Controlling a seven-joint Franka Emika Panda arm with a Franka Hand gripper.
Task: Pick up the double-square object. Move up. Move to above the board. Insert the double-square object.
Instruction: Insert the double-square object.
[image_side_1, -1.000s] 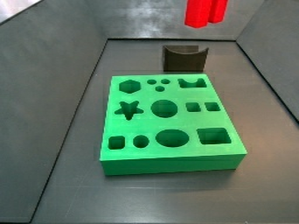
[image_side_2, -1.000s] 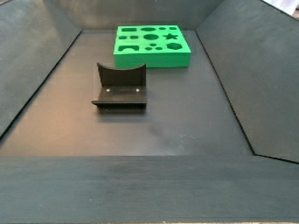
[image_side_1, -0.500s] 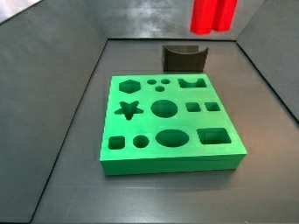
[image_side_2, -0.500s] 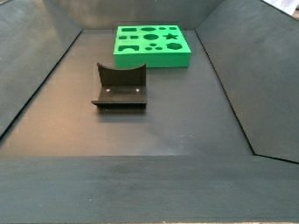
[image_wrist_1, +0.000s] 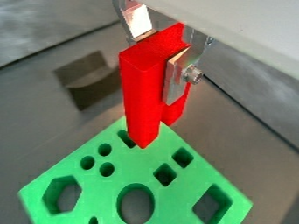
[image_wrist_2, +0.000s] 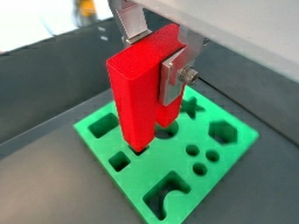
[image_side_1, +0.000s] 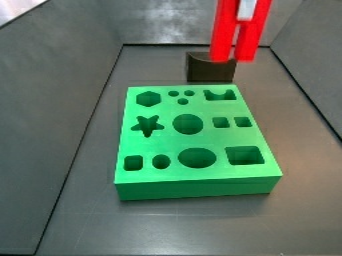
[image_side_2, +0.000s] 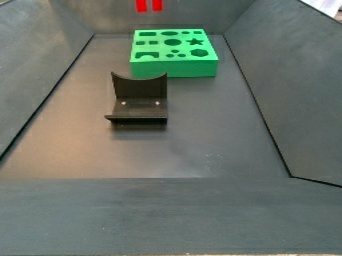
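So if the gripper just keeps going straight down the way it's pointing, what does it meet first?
Probably the board. The gripper is shut on the double-square object, which hangs below the fingers, so its lower end would arrive first. Whether it lines up with a hole is unclear.

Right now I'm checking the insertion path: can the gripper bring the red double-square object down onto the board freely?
Probably yes. The gripper holds the double-square object upright above the board, apart from it; nothing lies between them, and the fixture stands off the board.

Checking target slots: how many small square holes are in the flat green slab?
3 small square holes, two of them side by side in the green slab's middle row: one beside the large circle, one by the edge; the third is in a corner, by a round hole. The gripper holds the red two-bar plastic piece above the slab.
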